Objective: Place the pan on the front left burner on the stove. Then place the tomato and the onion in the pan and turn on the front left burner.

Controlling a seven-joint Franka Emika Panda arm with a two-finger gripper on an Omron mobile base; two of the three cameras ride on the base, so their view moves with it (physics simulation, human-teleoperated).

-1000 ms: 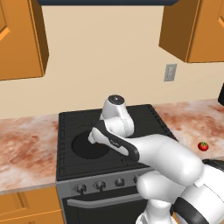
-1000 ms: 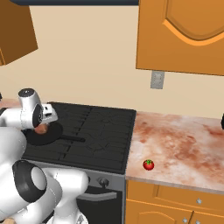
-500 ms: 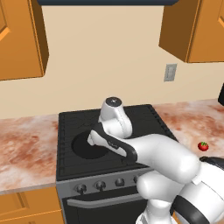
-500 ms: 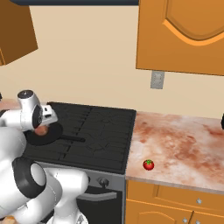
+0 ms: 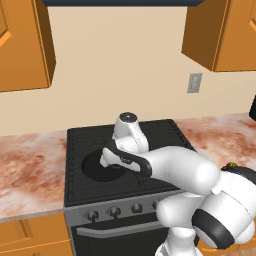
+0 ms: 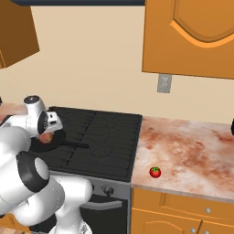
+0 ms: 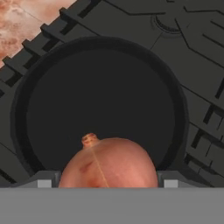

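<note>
Claw (image 7: 107,186) pinches round brownish-pink onion (image 7: 109,164) at its widest sides, bottom centre, above flat black pan (image 7: 100,105); firm, smooth, probably slippery.

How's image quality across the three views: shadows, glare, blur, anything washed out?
Left base view: flat, even light, sharp; pan nearly merges with the black stove. Right base view: no glare; tomato casts only a faint shadow on the counter. Hand view: onion close up and slightly soft, with low contrast between pan and grate.
</note>
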